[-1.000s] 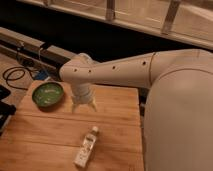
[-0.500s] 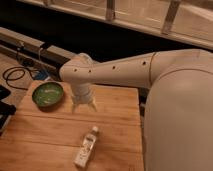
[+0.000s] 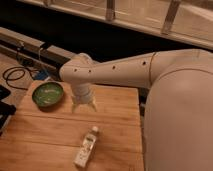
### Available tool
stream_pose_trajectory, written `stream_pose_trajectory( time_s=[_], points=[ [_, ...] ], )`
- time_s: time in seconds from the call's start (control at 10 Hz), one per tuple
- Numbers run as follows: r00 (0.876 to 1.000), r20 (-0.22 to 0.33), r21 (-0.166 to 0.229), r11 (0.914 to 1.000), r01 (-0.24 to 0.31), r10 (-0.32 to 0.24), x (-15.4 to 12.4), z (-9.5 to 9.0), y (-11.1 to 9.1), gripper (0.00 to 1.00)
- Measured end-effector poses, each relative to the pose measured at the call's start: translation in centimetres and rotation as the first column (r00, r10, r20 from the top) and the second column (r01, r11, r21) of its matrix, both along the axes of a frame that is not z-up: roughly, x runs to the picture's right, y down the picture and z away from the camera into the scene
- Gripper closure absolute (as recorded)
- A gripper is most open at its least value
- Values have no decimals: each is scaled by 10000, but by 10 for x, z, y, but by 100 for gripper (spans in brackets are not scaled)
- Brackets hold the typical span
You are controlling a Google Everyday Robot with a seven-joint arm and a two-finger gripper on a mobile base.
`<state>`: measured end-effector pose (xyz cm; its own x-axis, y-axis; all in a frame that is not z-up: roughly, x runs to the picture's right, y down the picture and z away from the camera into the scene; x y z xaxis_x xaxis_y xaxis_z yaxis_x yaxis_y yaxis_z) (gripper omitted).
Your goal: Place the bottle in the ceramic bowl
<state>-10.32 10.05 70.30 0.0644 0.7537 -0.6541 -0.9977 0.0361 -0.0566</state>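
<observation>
The bottle [image 3: 86, 147] lies flat on the wooden table [image 3: 45, 135] nearest the camera, white cap pointing away; beyond it the gripper [image 3: 84, 106] hangs fingers-down over the boards, spread wide and grasping nothing, well apart from the bottle; the ceramic bowl [image 3: 48, 94] sits near its left; the white arm [image 3: 125, 72] reaches in from the right, wrist bent downward.

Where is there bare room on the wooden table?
Bare wood: the front-left stretch between the ceramic bowl and the bottle, and the strip right of the bottle. Crowded: the back, where the open end effector hangs just right of the bowl.
</observation>
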Motion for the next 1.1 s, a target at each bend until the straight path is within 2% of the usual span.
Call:
stream_pose_trajectory(
  time_s=[0.5,0.7,0.9,1.1],
  points=[
    [10000,1,1,10000,2,-2,0,0,0,35],
    [10000,-34,135,9999,44,-43,1,0,4,35],
    [9998,-135,158,9998,-120,122,12,6,20,35],
    [9987,-228,7,9990,-458,458,27,24,60,35]
  ],
)
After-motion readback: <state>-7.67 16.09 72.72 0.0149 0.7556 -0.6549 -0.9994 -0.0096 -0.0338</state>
